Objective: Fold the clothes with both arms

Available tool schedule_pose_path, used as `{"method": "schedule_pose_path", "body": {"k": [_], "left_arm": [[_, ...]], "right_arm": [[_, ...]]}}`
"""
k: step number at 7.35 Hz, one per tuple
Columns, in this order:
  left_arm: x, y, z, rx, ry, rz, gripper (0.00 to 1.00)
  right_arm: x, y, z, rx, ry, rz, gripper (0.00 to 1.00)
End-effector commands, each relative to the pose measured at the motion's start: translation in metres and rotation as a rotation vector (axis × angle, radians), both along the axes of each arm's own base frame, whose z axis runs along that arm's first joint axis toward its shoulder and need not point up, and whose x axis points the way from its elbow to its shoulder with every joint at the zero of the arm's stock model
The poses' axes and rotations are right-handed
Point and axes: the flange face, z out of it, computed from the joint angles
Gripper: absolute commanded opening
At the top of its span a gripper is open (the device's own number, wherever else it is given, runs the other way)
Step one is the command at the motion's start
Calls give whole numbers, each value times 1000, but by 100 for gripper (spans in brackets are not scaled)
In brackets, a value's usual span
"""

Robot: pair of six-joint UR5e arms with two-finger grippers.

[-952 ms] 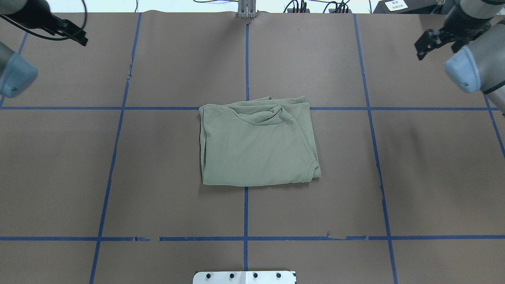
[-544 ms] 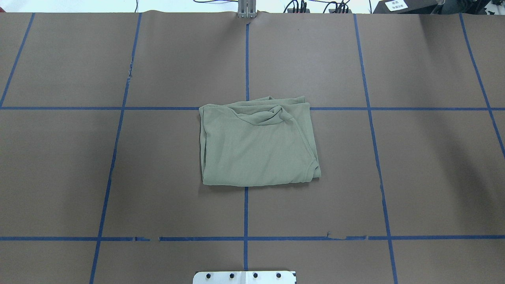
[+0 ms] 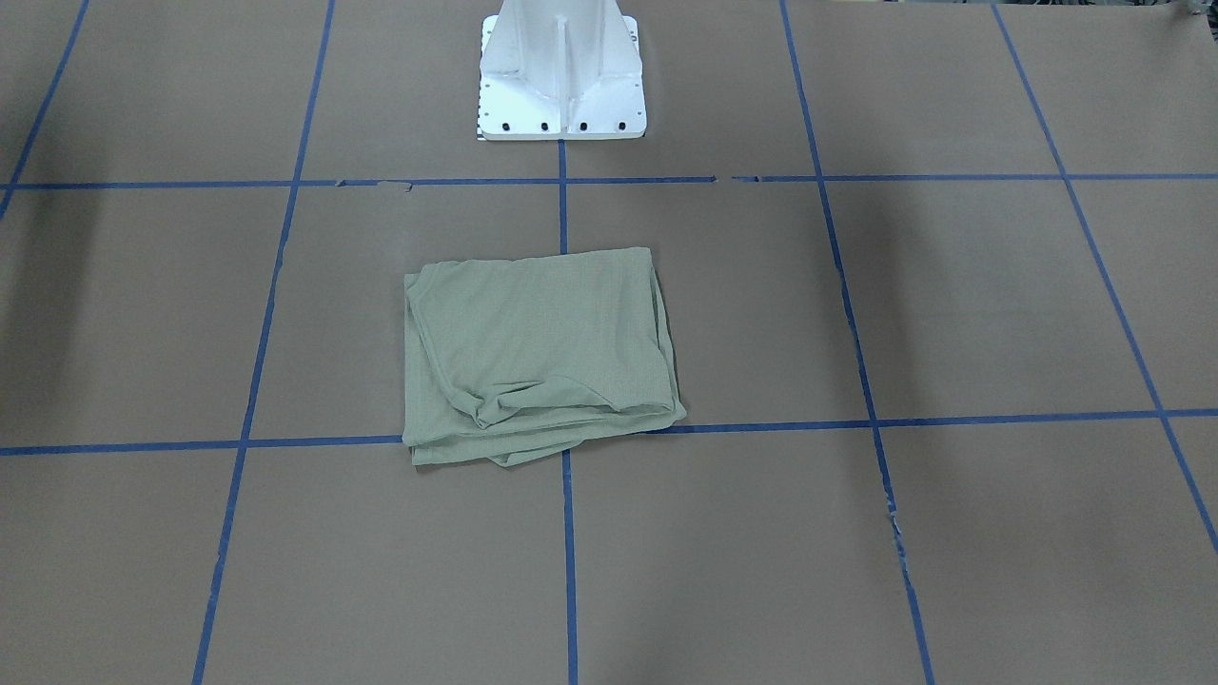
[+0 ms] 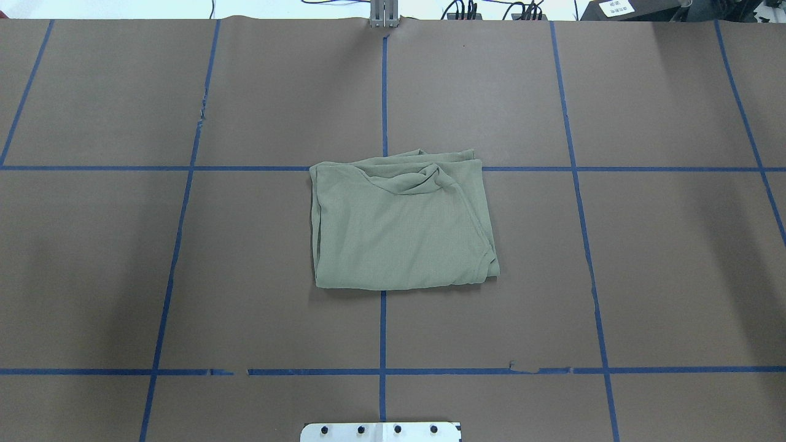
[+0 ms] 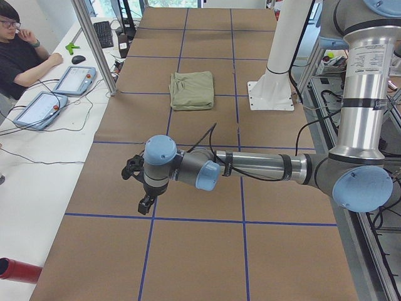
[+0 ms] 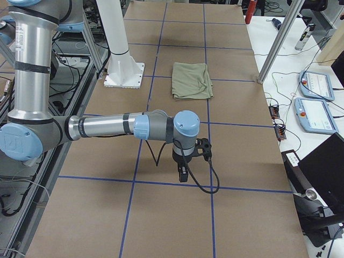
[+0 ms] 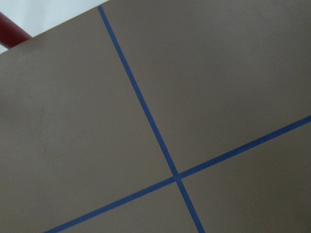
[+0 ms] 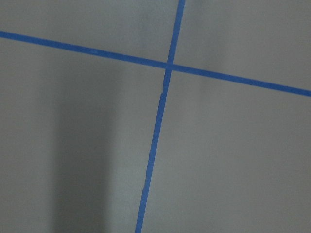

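sage shirt [image 4: 402, 224] lies folded, white pedestal [image 3: 561, 76] near; l pincer [image 5: 143, 199], r pincer [image 6: 184, 173] far off, both open.

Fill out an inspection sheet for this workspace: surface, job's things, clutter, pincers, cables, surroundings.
surface: brown paper marked with a blue tape grid, chipped in places.
job's things: sage-green shirt folded into a rough rectangle at the centre, bunched along its far edge; nothing touches it.
clutter: nothing seen.
pincers: left pincer and right pincer hang above the paper at opposite table ends, far from the shirt; both are open.
cables: black cable loops below the right pincer; more cables lie beyond the table's far edge.
surroundings: white pedestal; a person seated beside teach pendants.
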Motion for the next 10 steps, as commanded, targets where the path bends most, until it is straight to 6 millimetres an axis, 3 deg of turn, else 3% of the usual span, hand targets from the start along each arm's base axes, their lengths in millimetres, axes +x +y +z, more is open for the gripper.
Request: {"method": "schedule_pose_path", "body": {"k": [1, 2, 5, 7, 10], "left_arm": [[0, 13, 11, -209, 11, 5, 100], [-1, 21, -4, -213, 12, 4, 100], [1, 20, 0, -221, 13, 1, 100], [2, 13, -15, -185, 13, 3, 100], [1, 13, -17, -178, 9, 5, 100]], "right_arm": [[1, 6, 1, -5, 0, 3, 100], [1, 5, 0, -4, -2, 3, 100], [1, 4, -2, 1, -2, 3, 100], [1, 4, -3, 4, -2, 3, 100], [1, 2, -4, 29, -2, 5, 100]]}}
